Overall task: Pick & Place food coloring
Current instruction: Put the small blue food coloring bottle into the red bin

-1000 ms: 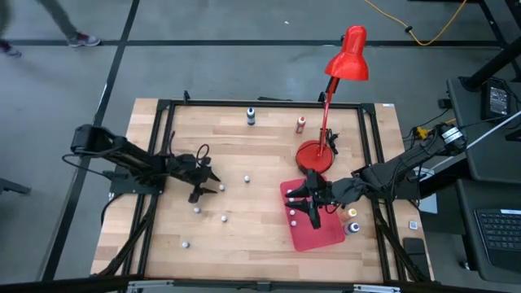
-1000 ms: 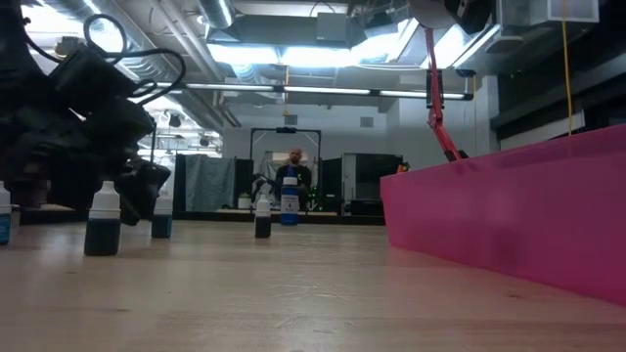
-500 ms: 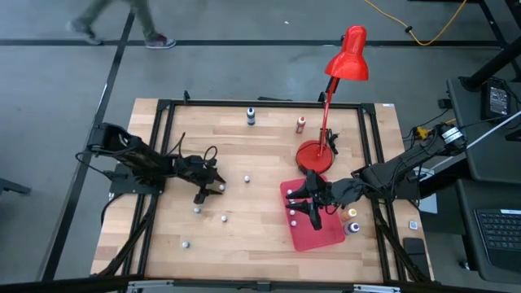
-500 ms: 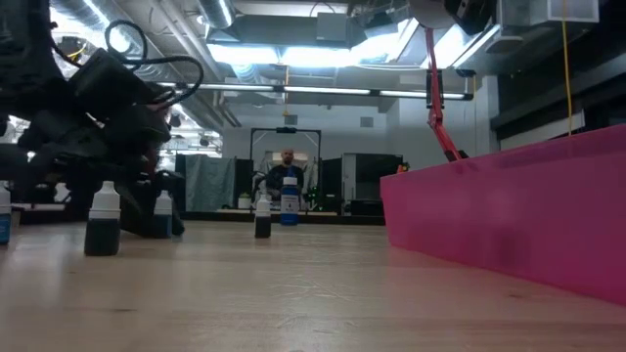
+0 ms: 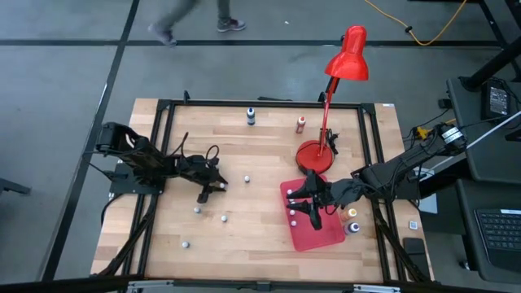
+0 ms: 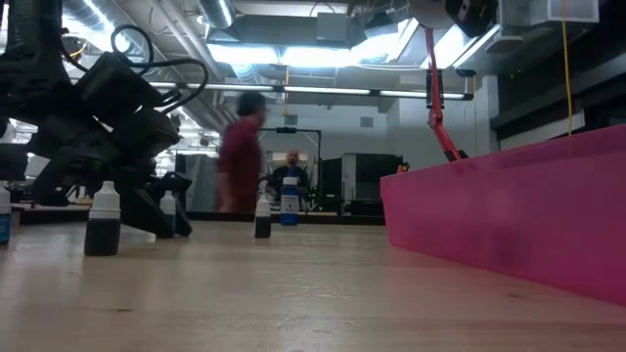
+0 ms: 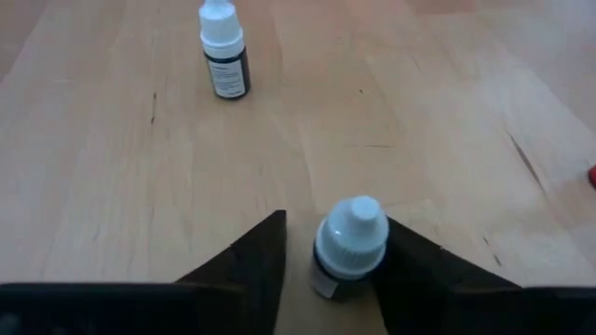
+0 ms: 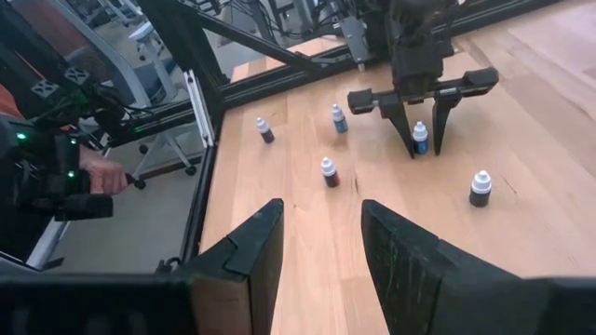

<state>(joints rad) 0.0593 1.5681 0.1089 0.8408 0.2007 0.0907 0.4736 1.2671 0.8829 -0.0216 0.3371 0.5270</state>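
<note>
The left pincer (image 7: 328, 256) is down on the counter (image 5: 269, 155) with its fingers spread either side of a white-capped food coloring bottle (image 7: 348, 247), not yet clamped on it. By my read the job is well short of done: a couple of bottles sit on the red mat (image 5: 321, 232) by the right pincer (image 5: 310, 213), which hangs released above it, while others are scattered across the wood. Compared with a second ago, the left arm has pushed forward onto this bottle.
</note>
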